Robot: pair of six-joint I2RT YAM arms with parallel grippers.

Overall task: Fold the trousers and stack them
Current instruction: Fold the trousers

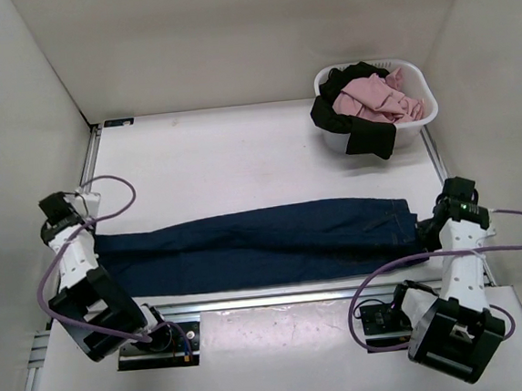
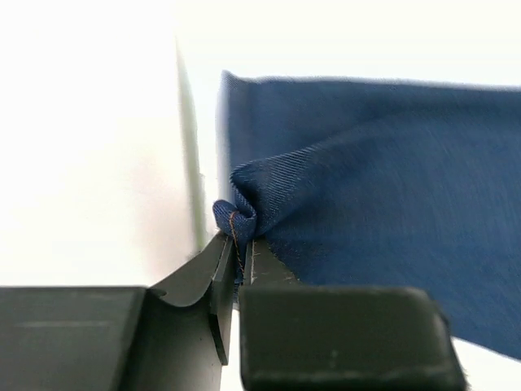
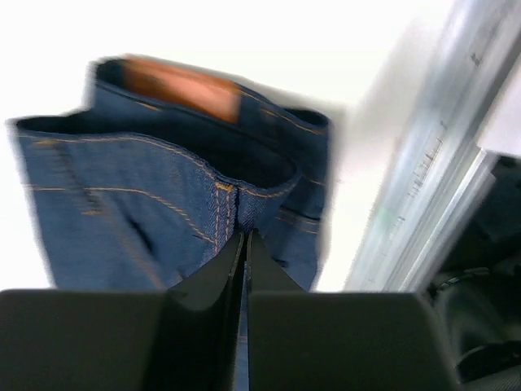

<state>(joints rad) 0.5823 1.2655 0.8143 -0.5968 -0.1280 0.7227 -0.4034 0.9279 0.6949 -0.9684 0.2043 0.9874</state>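
Jeans (image 1: pixel 265 245) lie flat between both arms, long axis left-right: left gripper (image 2: pixel 238 244) clamped on hem (image 2: pixel 233 213), right gripper (image 3: pixel 245 236) clamped on waistband (image 3: pixel 236 186).

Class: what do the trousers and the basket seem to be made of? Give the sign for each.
The trousers: likely matte dark-blue denim; twill weave and tan stitching show close up. The basket: probably smooth white plastic, with a moulded rim.
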